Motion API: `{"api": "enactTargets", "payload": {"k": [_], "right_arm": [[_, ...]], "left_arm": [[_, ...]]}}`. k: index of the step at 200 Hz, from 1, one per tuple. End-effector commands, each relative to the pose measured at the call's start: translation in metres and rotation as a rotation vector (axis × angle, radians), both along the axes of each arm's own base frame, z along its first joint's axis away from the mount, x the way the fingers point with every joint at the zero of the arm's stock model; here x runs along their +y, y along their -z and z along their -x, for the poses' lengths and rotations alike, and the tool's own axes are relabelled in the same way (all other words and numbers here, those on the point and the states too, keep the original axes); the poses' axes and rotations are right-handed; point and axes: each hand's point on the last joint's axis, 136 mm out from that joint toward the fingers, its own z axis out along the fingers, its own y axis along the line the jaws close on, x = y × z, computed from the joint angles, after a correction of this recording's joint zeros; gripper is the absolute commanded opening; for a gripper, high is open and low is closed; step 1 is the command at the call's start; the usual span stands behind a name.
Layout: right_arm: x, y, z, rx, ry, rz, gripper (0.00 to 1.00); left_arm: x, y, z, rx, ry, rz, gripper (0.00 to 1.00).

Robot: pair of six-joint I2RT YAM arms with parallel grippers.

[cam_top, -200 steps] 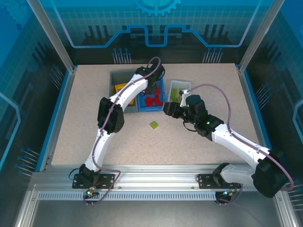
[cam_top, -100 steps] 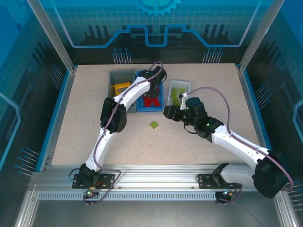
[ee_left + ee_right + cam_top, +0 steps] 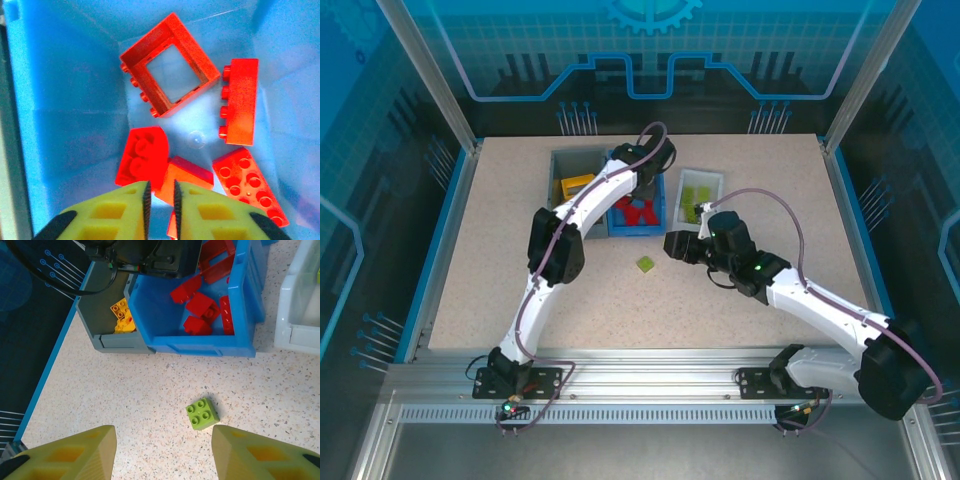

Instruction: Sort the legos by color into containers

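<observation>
— Where was the loose green brick [image 3: 202, 413]?

— On the table [image 3: 125, 390], just ahead of the right gripper [image 3: 162, 429] and nearer the finger on the right of the wrist view, touching neither. Those fingers stood wide apart with nothing in them.

— Which way did it point?

— It lay flat with its studs up. It was a square two-by-two, so it had no long axis, and its corners were turned a little off the gripper's line.

— And the left gripper [image 3: 161, 184]?

— It hung inside the blue bin [image 3: 65, 100], pointing down. Its fingers were almost together, with a thin slit between them and nothing in it. Below and ahead lay red pieces: a square frame [image 3: 169, 65] farthest off, and a long brick [image 3: 239, 101] with its length running away from the fingertips.

— The arms?

— From above, the left arm [image 3: 582, 205] reached forward across the grey bin [image 3: 558, 170], its wrist bent down over the blue one. The right arm [image 3: 820, 305] lay low, stretched toward the left.

— Anything else from the right wrist?

— Yellow bricks [image 3: 121, 315] in the grey bin, beyond the gripper to its left, and the white tray [image 3: 300, 305] beyond to its right.
</observation>
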Motion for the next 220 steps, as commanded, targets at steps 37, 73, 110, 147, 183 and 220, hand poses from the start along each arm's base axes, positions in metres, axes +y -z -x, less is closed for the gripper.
{"api": "enactTargets", "payload": {"k": [37, 73, 110, 147, 183, 220], "right_arm": [[0.001, 0.001, 0.005, -0.011, -0.018, 0.041, 0.54], [0.012, 0.037, 0.008, 0.066, -0.073, 0.224, 0.54], [0.031, 0.076, 0.012, 0.092, -0.197, 0.511, 0.61], [0.036, 0.109, -0.001, 0.147, -0.266, 0.724, 0.69], [0.048, 0.133, -0.01, 0.188, -0.334, 0.808, 0.72], [0.059, 0.15, -0.014, 0.217, -0.369, 0.817, 0.67]], "left_arm": [[-0.01, -0.02, 0.01, 0.008, -0.005, 0.097, 0.14], [-0.006, -0.08, 0.044, -0.098, -0.042, 0.218, 0.2], [0.019, -0.111, 0.116, -0.143, -0.088, 0.387, 0.27], [0.046, -0.116, 0.188, -0.15, -0.129, 0.562, 0.3], [0.073, -0.112, 0.237, -0.139, -0.178, 0.63, 0.3], [0.089, -0.12, 0.262, -0.166, -0.201, 0.671, 0.3]]}}
